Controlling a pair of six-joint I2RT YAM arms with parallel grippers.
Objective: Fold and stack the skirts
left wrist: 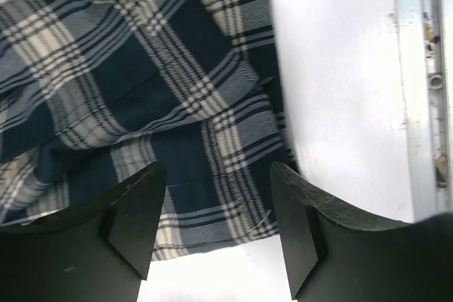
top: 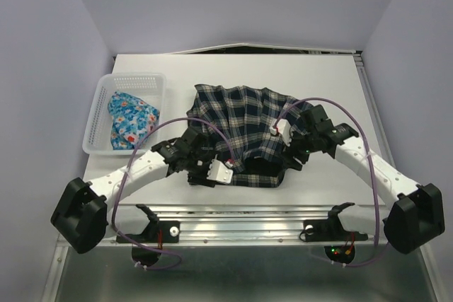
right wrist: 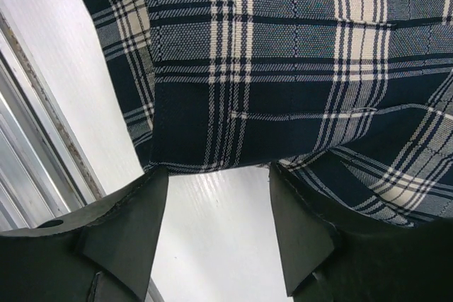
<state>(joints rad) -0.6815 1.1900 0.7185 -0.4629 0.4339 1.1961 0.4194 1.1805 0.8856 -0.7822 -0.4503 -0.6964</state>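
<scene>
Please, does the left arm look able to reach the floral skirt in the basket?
Probably yes: the floral skirt lies uncovered in the open-topped basket just beside the left arm, whose fingers stand open.

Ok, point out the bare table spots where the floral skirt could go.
Bare: the far table strip behind the plaid skirt, and the side right of it. Crowded: its near hem, under left gripper and right gripper.
</scene>
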